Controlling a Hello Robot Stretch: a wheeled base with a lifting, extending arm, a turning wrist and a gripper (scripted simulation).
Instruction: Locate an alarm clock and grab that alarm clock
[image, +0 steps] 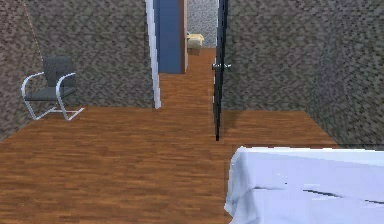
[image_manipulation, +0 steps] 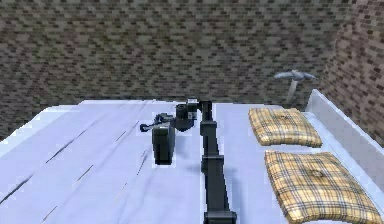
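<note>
The alarm clock's place cannot be told: nothing seen has a shape and colour that can be named a clock with any confidence. The task is therefore judged to be at its first step, the search, with the grab not yet begun.

In the arm side view the tool (image_manipulation: 156, 130) is seen above the middle of the bed (image_manipulation: 90, 150), at the far end of the arm (image_manipulation: 213, 170), which is stretched across the pale sheet from the bed's near edge. A dark boxy form (image_manipulation: 163, 145) is seen at the tool's end against the sheet. Whether it belongs to the tool or is a separate thing cannot be told, so whether anything is held cannot be told either.

Two checked pillows (image_manipulation: 285, 125) are laid at the bed's head end, just beside the headboard (image_manipulation: 340, 120). Past the headboard's far corner a grey curved thing (image_manipulation: 293, 78), perhaps a lamp, is seen.

In the forward view a corner of the bed is met by a wooden floor (image: 120, 160). A chair (image: 52, 85) is set by the wall, and an open door (image: 220, 80) gives onto a passage where a beige thing (image: 195, 40) is seen. All that is left, it is judged, is finding the clock, approaching it and grasping it.
</note>
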